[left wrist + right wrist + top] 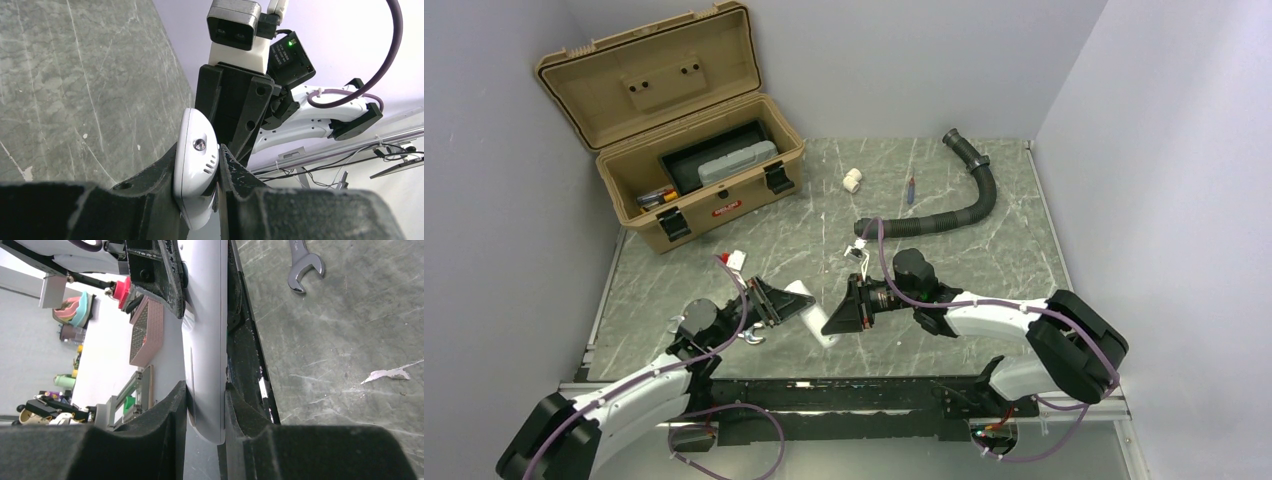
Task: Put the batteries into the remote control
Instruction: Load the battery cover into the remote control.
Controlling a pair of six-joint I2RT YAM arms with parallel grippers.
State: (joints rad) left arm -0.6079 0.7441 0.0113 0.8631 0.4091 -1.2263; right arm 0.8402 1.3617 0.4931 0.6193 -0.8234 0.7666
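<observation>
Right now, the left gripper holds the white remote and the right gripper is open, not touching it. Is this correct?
Not quite: the right gripper is also closed on the remote control, with a finger on each side, as the right wrist view shows. The left gripper does hold it.

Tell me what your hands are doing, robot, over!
Left hand shut on the remote control. Right hand shut on its other end. Batteries not in sight. Nothing blocking, over.

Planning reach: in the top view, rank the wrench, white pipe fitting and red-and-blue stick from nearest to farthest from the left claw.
1. Wrench, right beside the left claw.
2. White pipe fitting, mid-table behind.
3. Red-and-blue stick, farther right.
</observation>
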